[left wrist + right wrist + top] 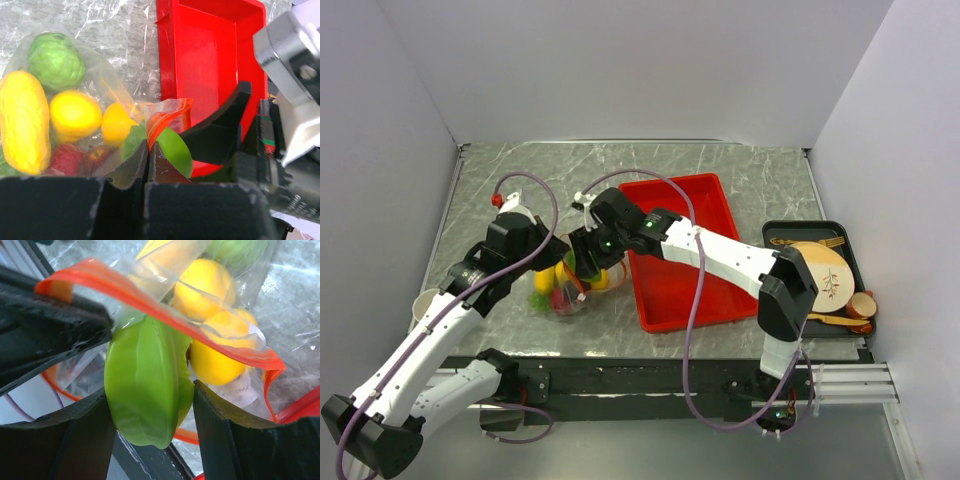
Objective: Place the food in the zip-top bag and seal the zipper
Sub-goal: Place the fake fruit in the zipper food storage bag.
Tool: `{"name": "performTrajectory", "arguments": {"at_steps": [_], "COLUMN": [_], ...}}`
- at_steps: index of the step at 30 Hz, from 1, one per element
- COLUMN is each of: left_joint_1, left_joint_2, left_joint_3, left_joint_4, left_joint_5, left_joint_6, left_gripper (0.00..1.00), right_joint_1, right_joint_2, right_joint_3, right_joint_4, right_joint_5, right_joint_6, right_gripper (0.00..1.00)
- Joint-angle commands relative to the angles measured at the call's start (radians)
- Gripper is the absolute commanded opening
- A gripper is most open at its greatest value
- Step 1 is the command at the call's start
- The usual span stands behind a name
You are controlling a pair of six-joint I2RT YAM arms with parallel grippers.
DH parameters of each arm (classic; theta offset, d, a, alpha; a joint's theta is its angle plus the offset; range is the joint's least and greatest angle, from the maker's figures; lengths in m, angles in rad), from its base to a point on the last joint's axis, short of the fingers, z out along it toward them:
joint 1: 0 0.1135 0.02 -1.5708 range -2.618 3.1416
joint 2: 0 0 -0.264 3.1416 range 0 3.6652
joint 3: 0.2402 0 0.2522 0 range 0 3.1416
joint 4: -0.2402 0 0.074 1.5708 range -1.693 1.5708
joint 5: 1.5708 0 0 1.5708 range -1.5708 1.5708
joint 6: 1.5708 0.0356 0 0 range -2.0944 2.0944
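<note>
Left gripper (148,150): my left jaws are pressed together on the rim of the bag (100,70), right at the orange zipper strip (125,287). I hold it there so the mouth stands lifted and gaping instead of lying flat on the table (760,180).

Right gripper (150,410): opening around a smooth green piece (145,385), one finger on each flat side. That grip let me lead with its narrow end.

Where the green piece is: at the mouth of the bag. The strip crosses over its upper end, so I judge it is partly through the opening and not yet fully let go.

Where the bag is: on the table, just left of the red tray (210,55), between my two arms. Its closed end points away from the left wrist.

Already inside: a long yellow piece (22,125), two round yellow ones (75,115), a bumpy green one (55,60) and some dark red ones (67,159), all packed toward the closed end. That leaves room near the mouth.

Red tray: I see no food left in it, so I take this green piece to be the last one.

Step in hand: loading, near its end; the zipper is unsealed.

Next move: finish opening the right jaws, though the piece may roll back out.

Risk: the thin strip may snag on the piece or slip from my left pinch.
</note>
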Motion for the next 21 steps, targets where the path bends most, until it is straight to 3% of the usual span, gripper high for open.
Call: {"name": "performTrajectory", "arguments": {"at_steps": [1,4,10,18,21], "left_joint_1": [-0.003,-0.003,-0.003,-0.003,-0.003], "left_joint_2": [-0.03,-0.036,-0.045,-0.065,-0.052], "left_joint_3": [0.029,0.051,0.085,0.074,0.071], "left_joint_4": [0.013,-0.002,-0.03,-0.033,-0.024], "left_joint_5": [0.012,0.008,-0.017,-0.047,-0.034], "left_joint_6": [0.001,0.004,0.01,0.001,0.003], "left_gripper": [0.02,0.02,0.03,0.04,0.04], "right_joint_1": [0.006,0.005,0.005,0.004,0.0], "right_joint_2": [0.02,0.049,0.04,-0.265,-0.331], "right_joint_3": [0.067,0.113,0.123,-0.13,-0.181], "right_joint_4": [0.057,0.033,0.046,0.079,0.072], "right_joint_5": [0.048,0.082,0.158,0.541,0.597], "right_joint_6": [0.042,0.046,0.075,0.152,0.168], "right_gripper": [0.67,0.75,0.77,0.86,0.88]}}
